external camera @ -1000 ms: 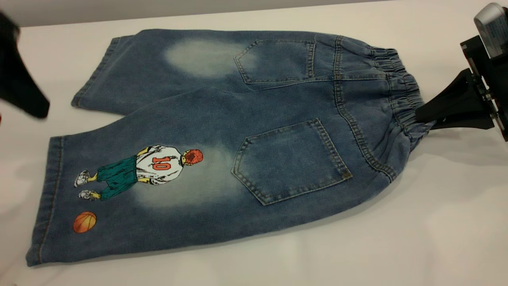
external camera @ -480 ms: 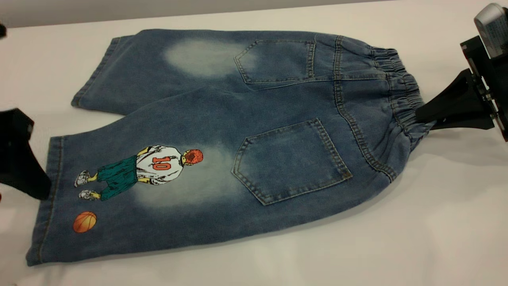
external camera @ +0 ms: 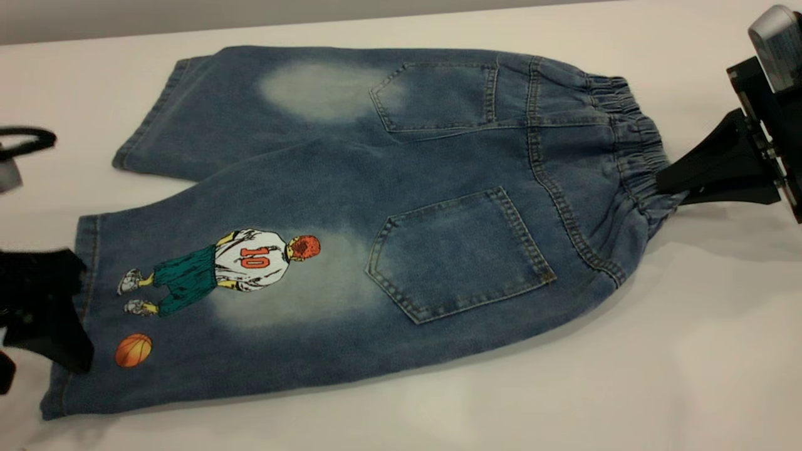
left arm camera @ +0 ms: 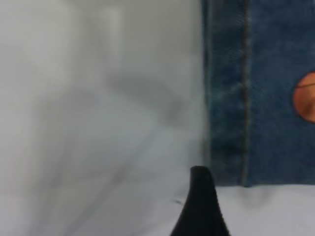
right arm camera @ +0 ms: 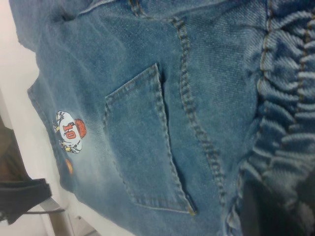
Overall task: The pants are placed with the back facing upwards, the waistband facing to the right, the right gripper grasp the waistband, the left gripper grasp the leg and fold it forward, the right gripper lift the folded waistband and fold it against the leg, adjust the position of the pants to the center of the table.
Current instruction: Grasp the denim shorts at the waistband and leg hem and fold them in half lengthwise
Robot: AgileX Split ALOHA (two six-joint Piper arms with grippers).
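Pants flat on bench, back up, long axis running left-right; right end effector clenched on waistband at the right end; left end effector at hem of printed leg, at the opposite end and nearer it, tips overlapping the edge; its grip is open; leg not yet lifted for the forward fold.

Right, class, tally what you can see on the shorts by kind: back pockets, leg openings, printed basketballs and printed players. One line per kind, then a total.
Back pockets: 2, the near one and the far one
Leg openings: 2, the printed leg and the plain leg
Printed basketballs: 1
Printed players: 1
Total: 6
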